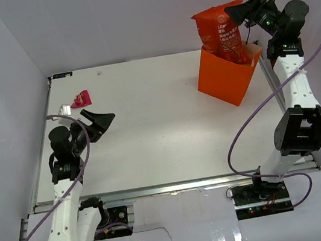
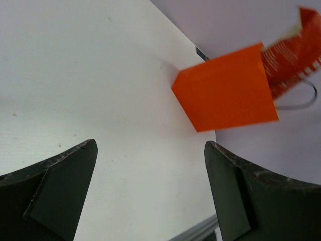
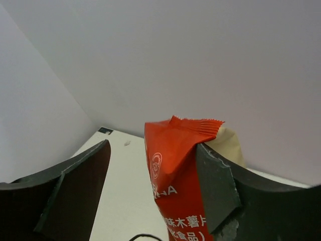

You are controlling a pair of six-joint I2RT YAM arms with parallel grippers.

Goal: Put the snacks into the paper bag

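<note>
The large red-orange chip bag (image 1: 220, 32) stands upright in the orange paper bag (image 1: 225, 78) at the back right, its upper half sticking out. My right gripper (image 1: 235, 14) is at the chip bag's top with its jaws spread. In the right wrist view the chip bag (image 3: 175, 170) leans against the right finger (image 3: 216, 186) and stands apart from the left one. My left gripper (image 1: 103, 126) is open and empty above the table's left side. A pink wrapper (image 1: 82, 98) lies just behind it.
The left wrist view shows the paper bag (image 2: 225, 93) far ahead between its open fingers (image 2: 60, 196), with the chip bag (image 2: 293, 60) poking out. Grey walls close in on the left, back and right. A purple cable (image 1: 252, 118) loops beside the right arm.
</note>
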